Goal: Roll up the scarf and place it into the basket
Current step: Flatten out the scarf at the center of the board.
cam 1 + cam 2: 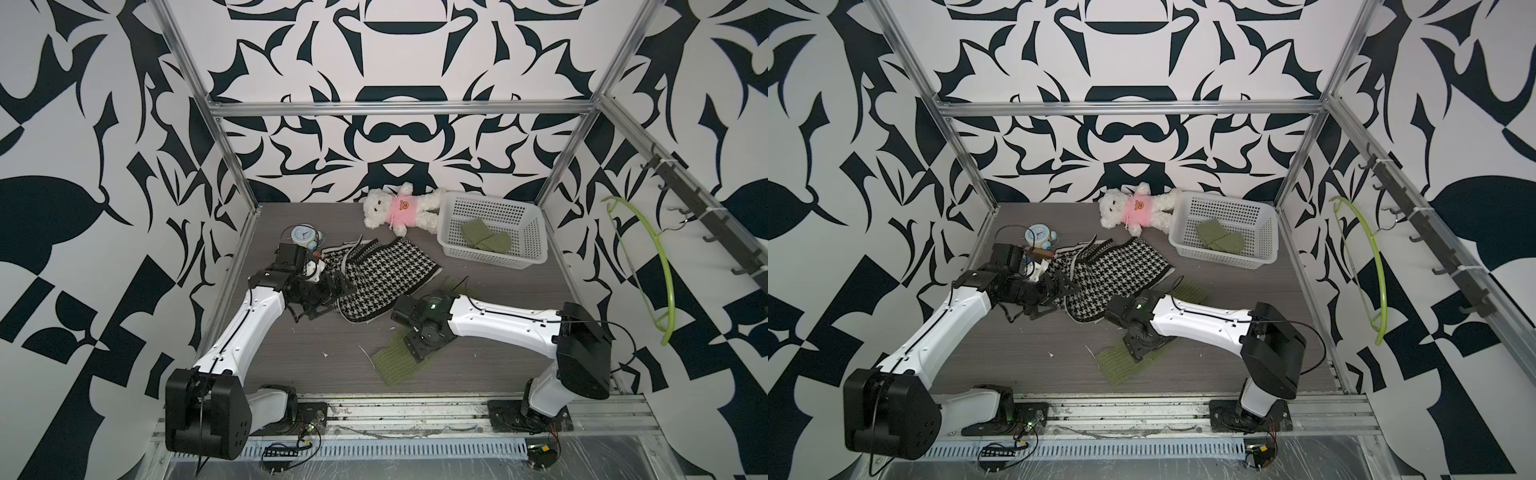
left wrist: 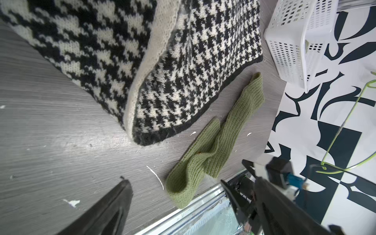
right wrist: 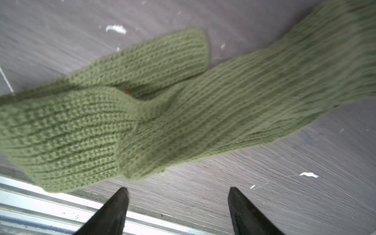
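A green ribbed knit scarf (image 1: 395,361) (image 1: 1121,368) lies loosely folded on the grey table near the front edge. The right wrist view shows it close up (image 3: 162,114). My right gripper (image 3: 178,190) hovers just over it, open, with nothing between its fingers. In both top views the right wrist covers the scarf's middle. The white perforated basket (image 1: 490,203) (image 1: 1225,199) stands at the back right and holds a folded green knit piece (image 1: 486,237). My left gripper (image 2: 173,180) is open and empty at the left edge of a houndstooth cloth (image 1: 382,278).
A white teddy bear (image 1: 399,205) in a pink shirt lies beside the basket at the back. A blue alarm clock (image 1: 303,237) stands behind the left arm. A green hanger (image 1: 656,270) hangs on the right wall. A metal rail (image 1: 395,411) runs along the table front.
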`<state>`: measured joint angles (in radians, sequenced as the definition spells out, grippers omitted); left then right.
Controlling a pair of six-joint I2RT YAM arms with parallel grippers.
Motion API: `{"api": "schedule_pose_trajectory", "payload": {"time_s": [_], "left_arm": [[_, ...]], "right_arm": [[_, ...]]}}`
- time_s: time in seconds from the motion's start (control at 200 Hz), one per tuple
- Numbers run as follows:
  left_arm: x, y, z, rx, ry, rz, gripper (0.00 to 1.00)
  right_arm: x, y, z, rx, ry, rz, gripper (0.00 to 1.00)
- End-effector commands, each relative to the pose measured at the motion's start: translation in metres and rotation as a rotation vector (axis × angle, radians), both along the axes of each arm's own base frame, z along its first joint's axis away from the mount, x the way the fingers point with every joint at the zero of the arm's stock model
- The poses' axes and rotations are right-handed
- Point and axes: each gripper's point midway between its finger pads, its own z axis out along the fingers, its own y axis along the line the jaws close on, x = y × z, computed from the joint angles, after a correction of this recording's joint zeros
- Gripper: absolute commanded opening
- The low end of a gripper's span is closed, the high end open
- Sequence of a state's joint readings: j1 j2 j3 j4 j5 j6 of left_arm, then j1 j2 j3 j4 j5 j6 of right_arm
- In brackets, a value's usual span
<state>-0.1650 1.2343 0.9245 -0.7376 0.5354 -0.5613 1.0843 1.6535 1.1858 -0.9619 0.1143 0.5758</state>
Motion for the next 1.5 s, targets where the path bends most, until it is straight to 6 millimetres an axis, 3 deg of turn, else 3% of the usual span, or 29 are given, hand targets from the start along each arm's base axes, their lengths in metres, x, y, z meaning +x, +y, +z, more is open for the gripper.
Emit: {"api": "schedule_pose_trajectory", "payload": {"time_s": [0.0, 0.06, 0.15, 0.21, 0.33, 0.4, 0.525, 0.55, 0.595, 0.705, 0.915, 0.96, 0.975, 1.035, 1.05, 1.06, 1.19, 1.27, 1.35, 1.445, 1.459, 1.494], "left_arm": [[-0.008, 0.002, -0.004, 0.01, 0.02, 0.002, 0.99], [-0.008, 0.002, -0.004, 0.011, 0.023, 0.001, 0.99], [-0.008, 0.002, -0.003, 0.009, 0.019, 0.002, 0.99], [-0.009, 0.003, -0.002, 0.013, 0.013, 0.004, 0.99], [-0.008, 0.003, -0.002, 0.017, 0.01, 0.004, 0.99], [-0.008, 0.002, -0.002, 0.015, 0.009, 0.003, 0.99], [-0.005, 0.002, -0.002, 0.013, 0.005, 0.005, 0.99], [-0.006, 0.002, -0.002, 0.01, 0.006, 0.003, 0.99], [-0.006, 0.001, -0.003, 0.007, 0.013, 0.0, 0.99], [-0.009, -0.007, -0.005, 0.0, 0.013, -0.026, 0.99], [-0.014, -0.019, -0.013, 0.003, 0.029, -0.056, 0.99], [-0.014, -0.019, -0.013, 0.002, 0.028, -0.057, 0.99], [-0.014, -0.019, -0.012, 0.002, 0.027, -0.057, 0.99], [-0.014, -0.019, -0.01, 0.003, 0.022, -0.057, 0.99], [-0.014, -0.019, -0.01, 0.003, 0.019, -0.058, 0.99], [-0.014, -0.019, -0.009, 0.004, 0.02, -0.057, 0.99], [-0.011, -0.019, -0.007, 0.01, 0.017, -0.062, 0.99], [-0.008, -0.022, -0.007, 0.009, 0.016, -0.069, 0.99], [-0.005, -0.027, -0.003, 0.006, -0.002, -0.08, 0.99], [-0.002, -0.032, -0.011, 0.014, 0.023, -0.094, 0.99], [-0.002, -0.033, -0.011, 0.013, 0.021, -0.095, 0.99], [-0.002, -0.034, -0.011, 0.014, 0.021, -0.097, 0.99]], "right_arm": [[-0.001, 0.008, -0.008, 0.019, -0.006, -0.008, 0.8], [-0.001, 0.01, -0.017, 0.009, 0.002, -0.013, 0.68], [-0.002, 0.011, -0.023, -0.007, 0.022, -0.015, 0.24], [-0.001, 0.012, -0.018, 0.005, 0.013, -0.018, 0.0], [0.011, 0.0, 0.012, 0.015, -0.073, -0.044, 0.0], [0.024, -0.02, 0.029, 0.005, -0.133, -0.087, 0.0], [0.03, -0.039, 0.04, 0.051, -0.123, -0.135, 0.0], [0.023, -0.033, 0.039, 0.084, -0.081, -0.127, 0.11], [0.019, -0.025, 0.037, 0.111, -0.046, -0.098, 0.46], [-0.001, 0.004, 0.023, 0.142, 0.024, -0.007, 0.88], [-0.014, 0.03, -0.022, 0.137, 0.092, 0.03, 0.91], [-0.015, 0.029, -0.032, 0.115, 0.104, 0.023, 0.84], [-0.014, 0.027, -0.035, 0.101, 0.102, 0.018, 0.75], [-0.009, 0.019, -0.038, 0.057, 0.078, -0.002, 0.25], [-0.007, 0.017, -0.037, 0.051, 0.066, -0.009, 0.05], [-0.005, 0.015, -0.035, 0.045, 0.056, -0.017, 0.0], [0.013, -0.007, 0.005, 0.038, -0.079, -0.07, 0.0], [0.028, -0.042, 0.032, 0.007, -0.166, -0.133, 0.0], [0.045, -0.096, 0.049, -0.048, -0.214, -0.237, 0.0], [0.07, -0.198, 0.078, -0.213, -0.32, -0.499, 0.0], [0.072, -0.21, 0.086, -0.222, -0.335, -0.545, 0.06], [0.079, -0.228, 0.101, -0.219, -0.377, -0.61, 0.37]]}}
